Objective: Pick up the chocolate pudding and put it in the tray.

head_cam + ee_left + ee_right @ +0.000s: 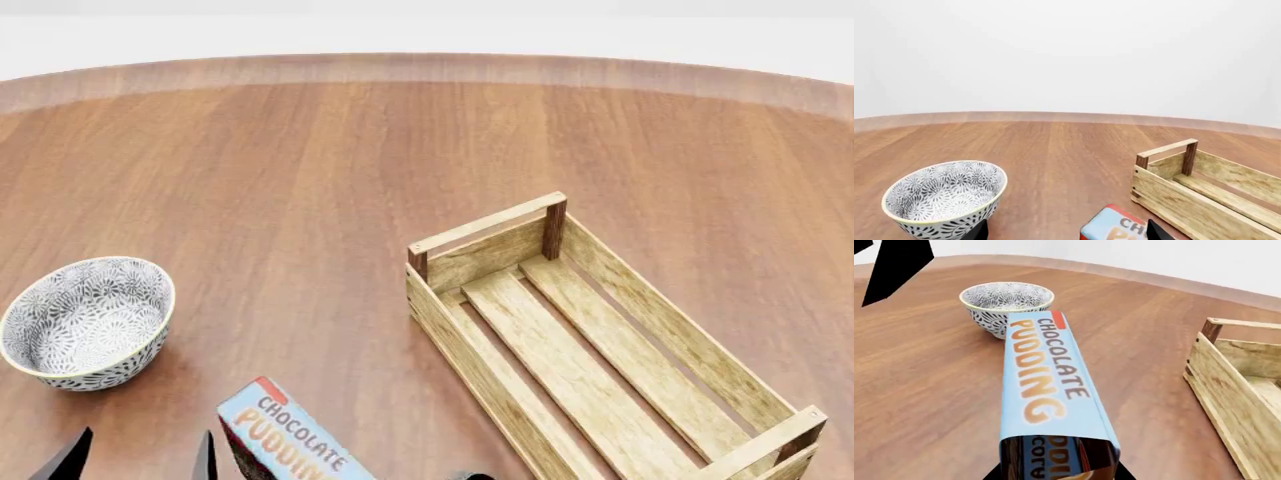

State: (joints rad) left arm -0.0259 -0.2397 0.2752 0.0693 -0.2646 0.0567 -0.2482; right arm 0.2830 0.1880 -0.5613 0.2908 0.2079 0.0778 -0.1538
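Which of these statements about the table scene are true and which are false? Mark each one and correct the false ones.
1. The tray holds nothing. True.
2. The pudding lies inside the tray. False: it is outside, between the bowl and the tray.
3. The bowl stands upright. True.
4. The bowl touches the tray. False: bare table lies between them.
5. The pudding's blue face shows orange lettering. True.
6. The tray is made of metal. False: it is light wooden slats with dark posts.
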